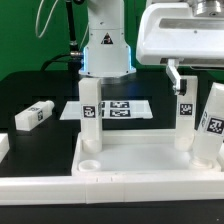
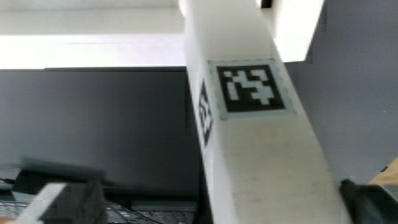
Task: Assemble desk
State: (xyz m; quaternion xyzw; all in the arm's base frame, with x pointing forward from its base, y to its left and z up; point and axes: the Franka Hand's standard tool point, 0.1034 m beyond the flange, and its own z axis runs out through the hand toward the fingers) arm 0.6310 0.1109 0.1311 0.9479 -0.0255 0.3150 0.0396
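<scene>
A large white plastic rectangular rimmed tabletop (image 1: 135,160) lies flat on the black table (image 1: 40,90). Three blocky white plastic legs with black-and-white square tags stand up from it. The first leg (image 1: 90,125) is upright at the tabletop's end on the exterior view's left, with an open round socket (image 1: 90,161) in the tabletop just in front of it. The second leg (image 1: 185,125) is upright toward the tabletop's other end. The third leg (image 1: 211,125) is just beside the second, further to the exterior view's right, and it leans a little. The white two-finger gripper (image 1: 179,82) hangs above that same end of the tabletop, with one finger down by the top of the second leg. The jaws are open, not clamped on a leg. From the wrist view a close-up leg (image 2: 249,120) with its tag fills the middle of the picture, though I cannot tell which of the standing legs it is. A loose leg (image 1: 32,116) of the same kind lies on its side on the black table, well apart from the tabletop, beyond its end on the exterior view's left. The marker board (image 1: 115,108) lies flat behind the tabletop, between it and the white robot base (image 1: 105,50).
</scene>
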